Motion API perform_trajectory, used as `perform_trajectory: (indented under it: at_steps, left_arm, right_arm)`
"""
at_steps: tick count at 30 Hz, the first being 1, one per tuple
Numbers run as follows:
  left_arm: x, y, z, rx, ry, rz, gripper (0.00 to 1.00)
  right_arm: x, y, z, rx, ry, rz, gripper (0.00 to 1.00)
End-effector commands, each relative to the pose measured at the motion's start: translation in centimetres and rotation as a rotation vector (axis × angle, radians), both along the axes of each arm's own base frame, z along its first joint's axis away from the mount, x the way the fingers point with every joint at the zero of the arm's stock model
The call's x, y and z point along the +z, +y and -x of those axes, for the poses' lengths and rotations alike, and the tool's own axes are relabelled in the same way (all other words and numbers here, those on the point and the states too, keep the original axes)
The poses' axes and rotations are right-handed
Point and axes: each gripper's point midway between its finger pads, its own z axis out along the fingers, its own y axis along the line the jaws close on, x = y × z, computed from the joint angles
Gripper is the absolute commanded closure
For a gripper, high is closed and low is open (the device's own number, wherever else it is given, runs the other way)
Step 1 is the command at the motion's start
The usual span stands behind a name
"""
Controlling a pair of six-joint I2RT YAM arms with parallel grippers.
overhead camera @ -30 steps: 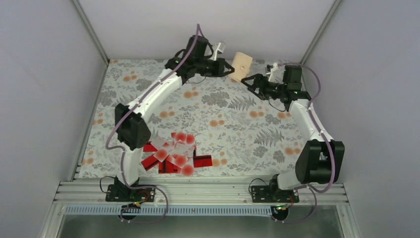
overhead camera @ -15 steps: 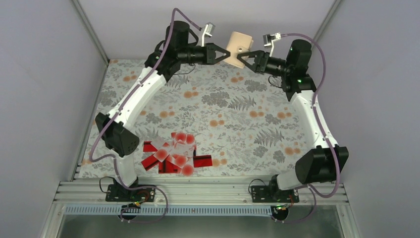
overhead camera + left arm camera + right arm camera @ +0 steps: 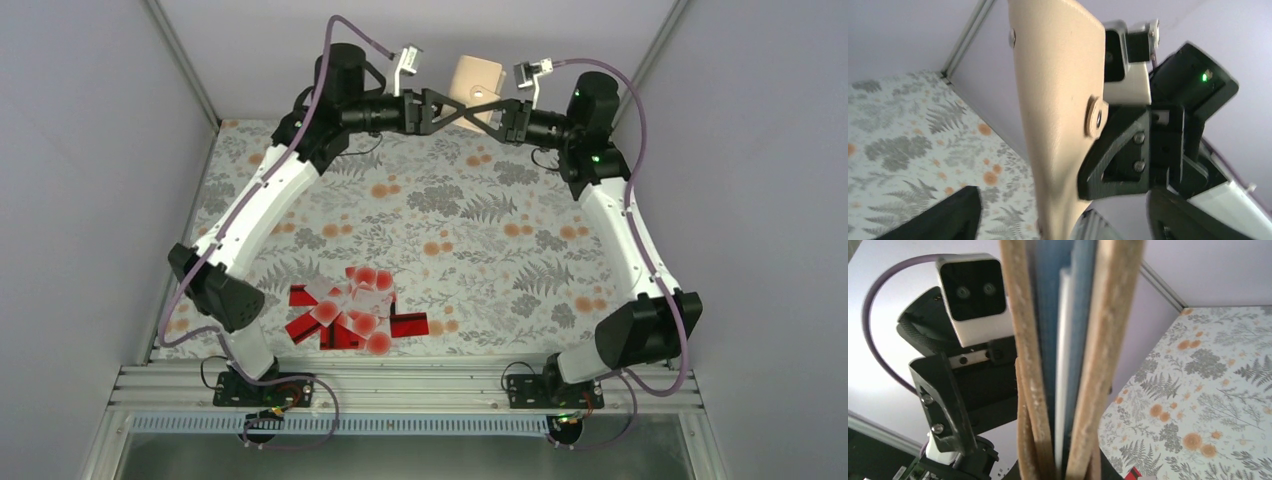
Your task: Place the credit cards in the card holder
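The tan card holder point(image 3: 474, 76) hangs high above the table's far edge, close to the back wall. My right gripper point(image 3: 488, 106) is shut on the card holder, which fills the right wrist view edge-on point(image 3: 1105, 340), blue-grey lining between its tan flaps. One right finger point(image 3: 1115, 160) presses on its side next to a snap. My left gripper point(image 3: 474, 100) stands open around the card holder point(image 3: 1058, 100), its fingers point(image 3: 953, 215) well apart from it. The credit cards point(image 3: 350, 310), red ones and white ones with red dots, lie in a pile near the left arm's base.
The floral table top point(image 3: 450, 230) is bounded by grey walls on the sides and back. An aluminium rail point(image 3: 400, 385) carries both arm bases at the near edge. The left arm's wrist camera point(image 3: 973, 295) faces the right one closely.
Both arms rose toward the back wall with the card holder. The right gripper shut on it and the left gripper, which held it before, opened.
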Motion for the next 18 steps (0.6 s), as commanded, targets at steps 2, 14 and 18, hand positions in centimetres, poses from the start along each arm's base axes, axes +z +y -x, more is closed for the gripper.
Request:
perform_trajectory:
  at_steps: [2, 14, 18]
  left_arm:
    - [2.3, 3.0, 2.4, 0.013, -0.143, 0.016, 0.06]
    - [5.8, 6.9, 8.8, -0.245, -0.303, 0.191, 0.19]
    - [6.1, 6.7, 8.3, -0.240, -0.272, 0.197, 0.36]
  right_arm:
    - [2.4, 0.9, 3.3, 0.166, -0.107, 0.002, 0.96]
    - [3.9, 5.0, 9.3, 0.449, -0.242, -0.005, 0.96]
    - [3.9, 5.7, 9.7, 0.474, -0.259, -0.004, 0.96]
